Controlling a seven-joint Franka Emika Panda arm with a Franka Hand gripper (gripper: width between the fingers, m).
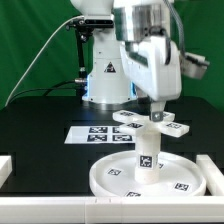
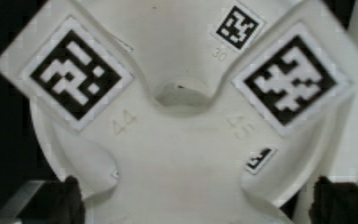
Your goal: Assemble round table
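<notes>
We see the gripper [image 1: 157,108] closed on the cross-shaped piece [image 1: 152,122], apparently seated atop the short post [image 1: 147,155] standing upright in the round disc [image 1: 190,170], near the marker board [image 1: 88,133].

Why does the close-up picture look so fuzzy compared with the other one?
In the wrist view the cross-shaped piece fills the frame, very near the lens, so its tags look soft. In the exterior view the round disc and post are brightly lit, nearly washed out against the black table.
</notes>
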